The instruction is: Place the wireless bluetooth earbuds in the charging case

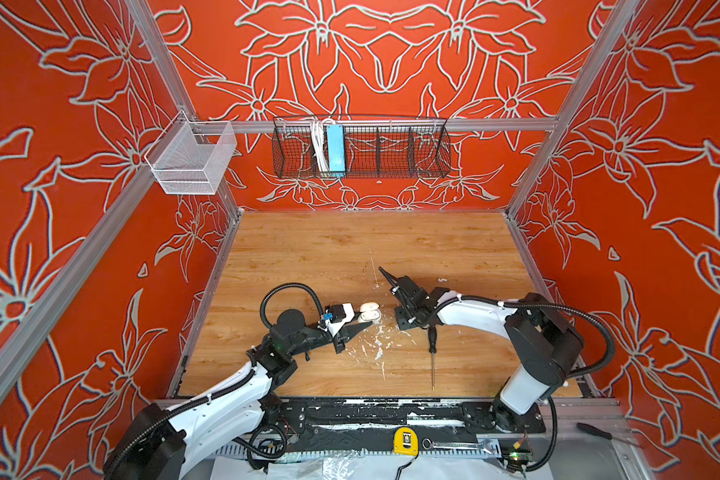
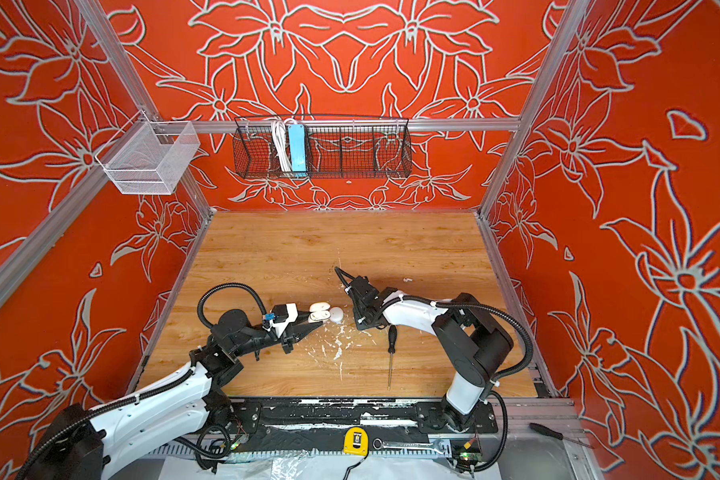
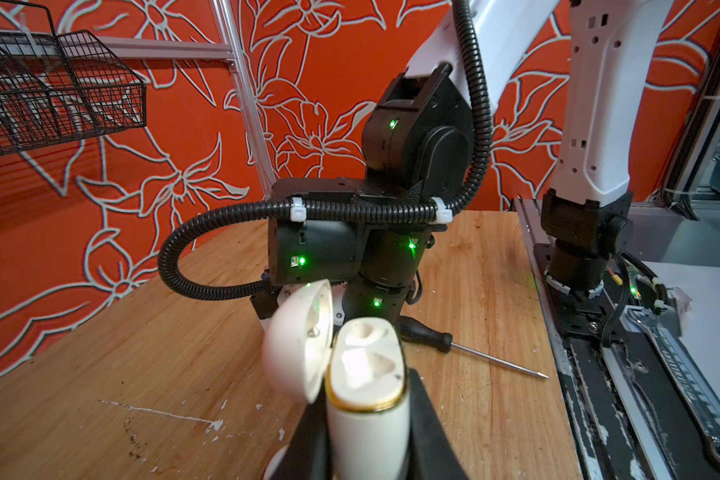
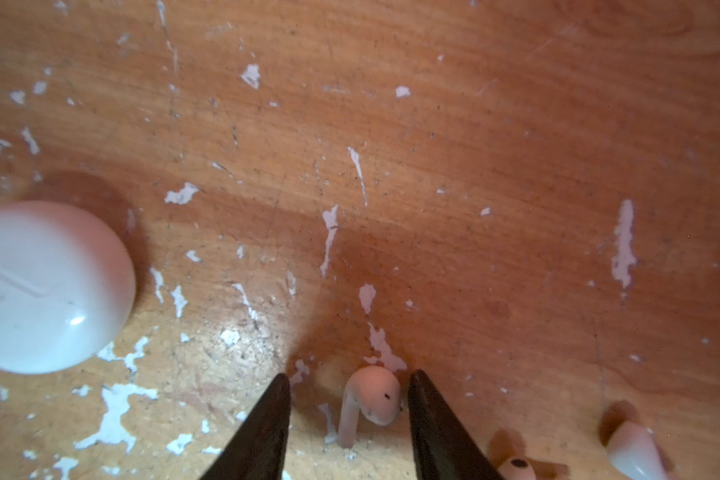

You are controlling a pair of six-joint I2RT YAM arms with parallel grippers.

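Observation:
My left gripper (image 3: 368,432) is shut on the white charging case (image 3: 366,374), gripping its lower half from both sides. The lid (image 3: 298,340) hangs open to one side and the two hollows look empty. In both top views the case (image 1: 369,311) sits just left of the table's middle. My right gripper (image 4: 350,374) points down at the table, jaws open. They straddle a white earbud (image 4: 371,401) that lies flat; one finger (image 4: 429,407) is almost against its head, the other stands apart. A dark-tipped earbud (image 4: 516,465) and a third (image 4: 634,453) lie just beside.
A closed round white puck (image 4: 46,286) lies on the wood by the held case (image 2: 336,314). A black-handled screwdriver (image 1: 432,345) lies close beside the right wrist (image 1: 408,303). White paint flecks dot the tabletop (image 1: 350,249). Wire baskets (image 1: 360,147) hang on the back wall.

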